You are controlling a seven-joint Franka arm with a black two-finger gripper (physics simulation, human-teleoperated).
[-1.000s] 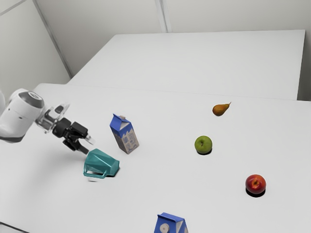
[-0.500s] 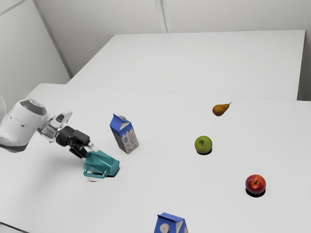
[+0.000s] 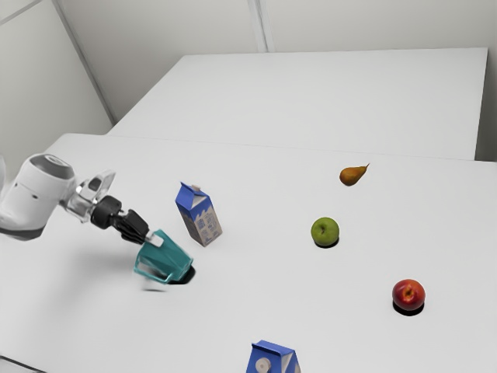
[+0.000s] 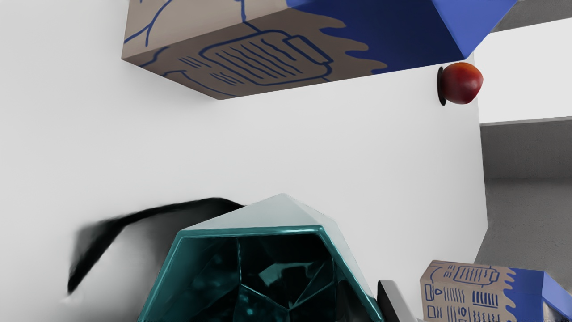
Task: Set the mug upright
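The teal mug [image 3: 172, 259] is tilted on the exterior view's left side of the table [image 3: 256, 318], its mouth turned up toward the hand [image 3: 156, 241] and its base toward the exterior view's right, so it is not upright. The wrist view looks into the mouth and shows dark, faceted inner walls, with one finger reaching in beside the wall. Its handle is on the side away from the nearer milk carton [image 3: 199, 216]; whether the base touches the table is hard to tell. Two milk cartons stand on the table, one near the mug and the other [image 3: 272, 358] at the exterior view's bottom edge; both have closed tops, so their contents are hidden. The arm [image 3: 35, 194] comes in from the exterior view's left, and the hand slants down toward the mug, pinching its wall near the rim between its two fingers, one inside and one outside. Besides the one mug and two cartons there are one green apple [image 3: 324, 231], one red apple [image 3: 408, 295] and one brown pear [image 3: 352, 176], all well apart from the mug.
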